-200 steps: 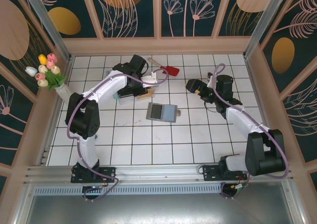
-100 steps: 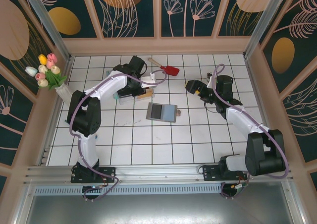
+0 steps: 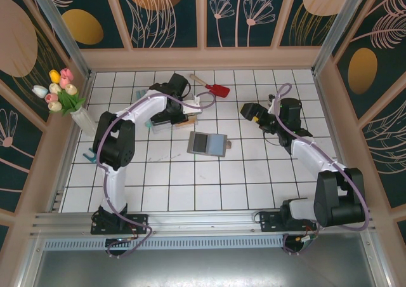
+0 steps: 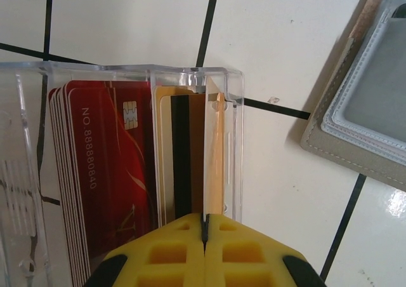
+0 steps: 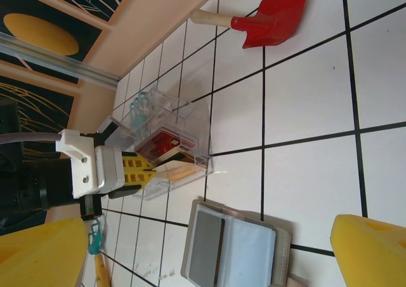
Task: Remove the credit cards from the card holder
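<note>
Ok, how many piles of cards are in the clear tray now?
2: a red stack in one compartment, and orange-yellow cards in the end compartment beside it, one of them pinched edge-on by the left gripper. Others may be hidden.

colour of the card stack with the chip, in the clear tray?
The card stack is red with white digits; left wrist view shows it best.

Reads "NO. 8888…" in pale embossed characters running lengthwise on the foremost red thin plastic card (image 4: pixel 108 173), standing inside the clear plastic divided tray (image 4: pixel 101 71); trailing digits too small to confirm. Nothing else legible.
</note>
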### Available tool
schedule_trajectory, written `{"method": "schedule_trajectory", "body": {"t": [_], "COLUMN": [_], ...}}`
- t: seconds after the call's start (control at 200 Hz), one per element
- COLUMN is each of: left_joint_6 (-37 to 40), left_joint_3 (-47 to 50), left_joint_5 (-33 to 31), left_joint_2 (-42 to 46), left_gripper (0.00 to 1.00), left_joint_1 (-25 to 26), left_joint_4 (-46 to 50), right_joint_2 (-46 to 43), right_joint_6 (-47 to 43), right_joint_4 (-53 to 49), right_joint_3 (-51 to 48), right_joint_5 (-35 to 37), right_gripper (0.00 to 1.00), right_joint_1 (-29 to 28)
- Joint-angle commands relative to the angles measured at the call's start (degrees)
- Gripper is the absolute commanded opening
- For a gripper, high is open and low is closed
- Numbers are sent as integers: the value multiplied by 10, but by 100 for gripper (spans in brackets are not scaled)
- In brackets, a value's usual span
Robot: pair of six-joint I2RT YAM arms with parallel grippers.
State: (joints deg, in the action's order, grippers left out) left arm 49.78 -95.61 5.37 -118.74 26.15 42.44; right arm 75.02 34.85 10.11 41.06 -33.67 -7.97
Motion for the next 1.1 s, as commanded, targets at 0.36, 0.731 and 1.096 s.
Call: {"method": "schedule_trajectory", "body": {"t": [0.36,0.731,1.096], "left_joint_6": [-26,-284,-534], "left_joint_3": [-43,113,358], "left_joint_5": [41,39,-297], "left_joint_2": [13,191,386], "left_gripper": [31,43,85], "left_joint_1": [-17,-17,-18], "left_joint_4": [21,-247,-471], "right_joint_2": [-21,-19,58], "right_joint_6": [10,10,95], "right_joint_4": [27,-41,-32], "right_joint_3": [-15,-8,4], "right_joint_5": [-26,48,79], "right_gripper": [99,96,70], "right_joint_1": [5,-69,-214]}}
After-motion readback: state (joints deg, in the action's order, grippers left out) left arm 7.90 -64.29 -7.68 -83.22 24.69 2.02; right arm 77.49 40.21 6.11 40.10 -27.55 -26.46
